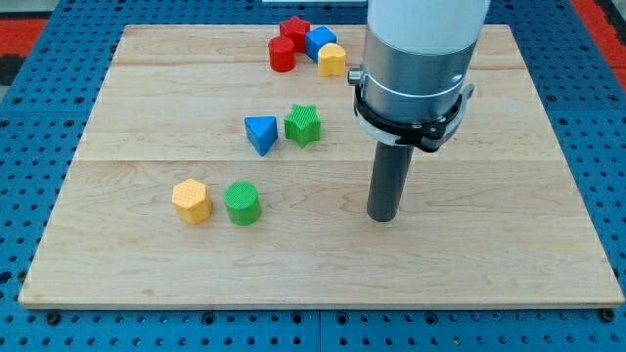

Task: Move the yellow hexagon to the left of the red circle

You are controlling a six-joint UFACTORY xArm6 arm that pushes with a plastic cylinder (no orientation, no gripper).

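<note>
Rod standing upright over the wooden counter (489, 147), my tip (383, 218) resting on bare wood at the view's right of centre. No jaws on this tool, just a straight dark rod, holding nothing and touching no block. Yellow hexagon (192, 200) well apart from the tip, toward the view's lower left, with the green cylinder (242, 202) just beside it on the view's right. Red circle (282, 55) far off near the view's top, in a tight cluster with a red star-like block (294, 28), a blue block (320, 40) and a yellow rounded block (333, 60). Between the two groups, a blue triangle (260, 133) and a green star (303, 124), close together.
</note>
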